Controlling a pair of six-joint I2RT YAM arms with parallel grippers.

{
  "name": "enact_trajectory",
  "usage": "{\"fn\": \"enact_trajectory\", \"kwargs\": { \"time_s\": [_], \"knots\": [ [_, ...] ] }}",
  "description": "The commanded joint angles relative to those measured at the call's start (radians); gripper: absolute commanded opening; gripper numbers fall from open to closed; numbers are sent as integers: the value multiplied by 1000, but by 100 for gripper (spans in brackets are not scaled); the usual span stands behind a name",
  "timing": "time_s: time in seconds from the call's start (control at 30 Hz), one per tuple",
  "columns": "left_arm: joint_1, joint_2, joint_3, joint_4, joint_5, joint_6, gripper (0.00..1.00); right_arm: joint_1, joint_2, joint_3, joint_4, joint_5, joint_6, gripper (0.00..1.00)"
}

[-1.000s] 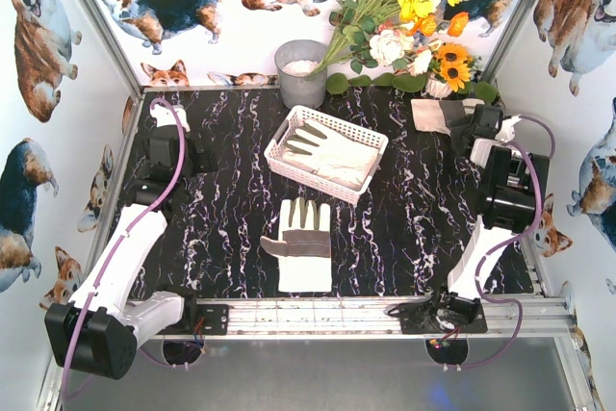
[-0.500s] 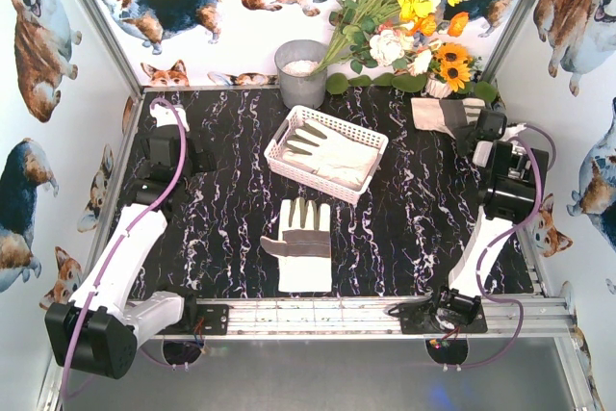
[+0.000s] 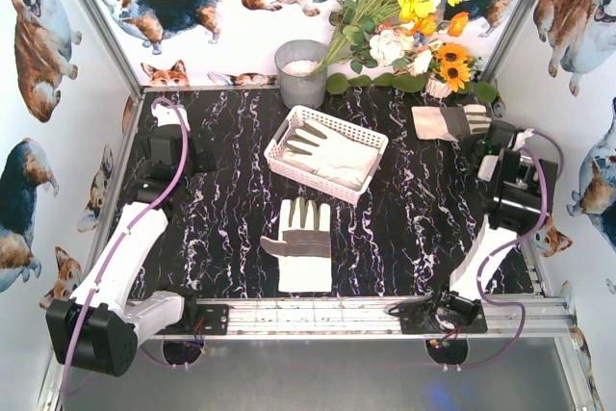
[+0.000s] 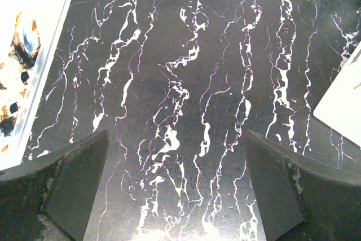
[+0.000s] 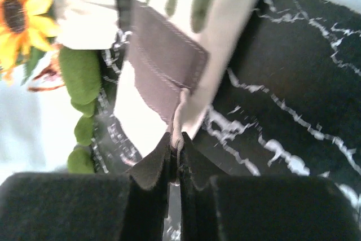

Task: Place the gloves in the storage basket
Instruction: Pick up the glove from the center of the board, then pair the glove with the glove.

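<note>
Three cream-white fabric work gloves with grey palm patches were counted, and one white plastic lattice storage basket (image 3: 308, 182). One glove (image 3: 337, 159) was laid flat inside the basket, just past the table's middle. A second glove (image 3: 304, 243) was spread on the black, white-veined marble table (image 3: 221, 228) at the basket's 6 o'clock, apart from it. The third glove (image 3: 445, 122) was found at the table's 2 o'clock corner, a fold of it pinched between the pressed-together fingers of the right gripper (image 5: 179, 153). The left gripper (image 4: 176, 139) was held spread wide over bare marble at 10 o'clock. Against a second before, the right gripper had been shifted towards 3 o'clock and more of the third glove was uncovered. The other two gloves were left unmoved.
</note>
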Motion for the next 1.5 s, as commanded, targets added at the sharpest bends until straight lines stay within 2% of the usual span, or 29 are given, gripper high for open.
{"fn": "enact_trajectory", "kwargs": {
  "time_s": [0.0, 0.17, 0.3, 0.43, 0.63, 0.8, 1.07, 1.27, 1.47],
  "knots": [
    [9, -15, -5, 43, 42, 26, 97, -6, -200, -64, 118, -55, -47, 0],
    [-22, -6, -3, 61, 168, 57, 96, -6, -399, -166, 34, -76, -84, 0],
    [-119, -9, -2, 68, 204, 80, 96, -6, -624, -250, -99, -73, -150, 0],
    [-305, 16, 40, 79, 218, 85, 96, -2, -844, -251, -367, -83, -248, 0],
    [-611, 163, 182, 138, 250, 83, 96, 22, -1093, -208, -749, -143, -353, 0],
    [-766, 289, 320, 179, 275, 85, 96, 62, -1148, -150, -939, -254, -402, 0],
    [-890, 405, 396, 320, 389, 4, 97, 164, -1127, -72, -1084, -442, -437, 0],
    [-920, 510, 473, 326, 404, -25, 97, 232, -1115, -4, -1151, -570, -419, 0],
    [-923, 573, 519, 327, 386, -40, 95, 282, -1125, 25, -1178, -586, -415, 0]
  ]
}}
